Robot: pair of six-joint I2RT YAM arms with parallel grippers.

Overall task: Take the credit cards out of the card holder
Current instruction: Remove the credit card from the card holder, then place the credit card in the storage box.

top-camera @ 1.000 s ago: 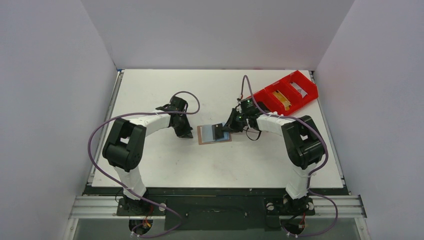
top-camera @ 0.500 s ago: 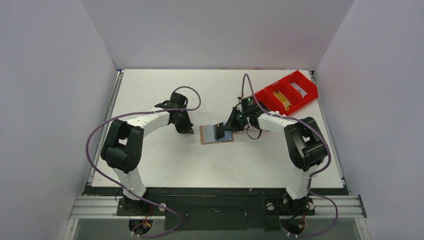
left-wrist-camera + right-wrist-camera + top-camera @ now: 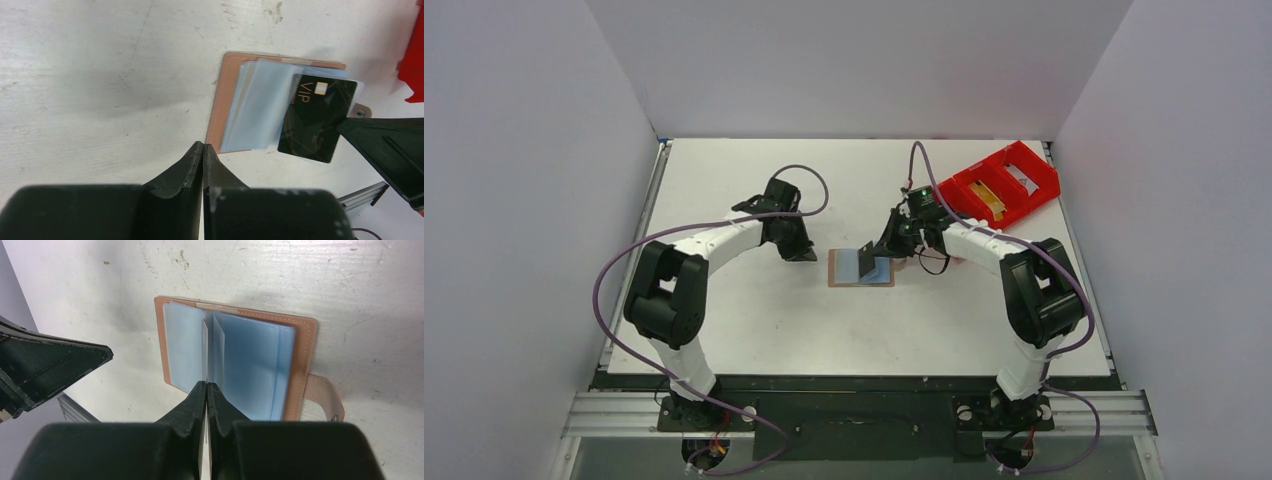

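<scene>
The left fingers (image 3: 200,152) are pressed together around nothing, their tips just beside the tan edge of the card holder (image 3: 223,95). It lies spread open on the surface (image 3: 100,75) directly ahead of them. The right fingers (image 3: 203,390) are pinched shut on one edge of the black card (image 3: 317,117), holding it tilted up over the holder's pale blue sleeves, with the holder's tab off to their right.

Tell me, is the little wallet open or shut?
Open. The card holder lies spread flat, pale blue sleeves showing, tab sticking out sideways.
</scene>
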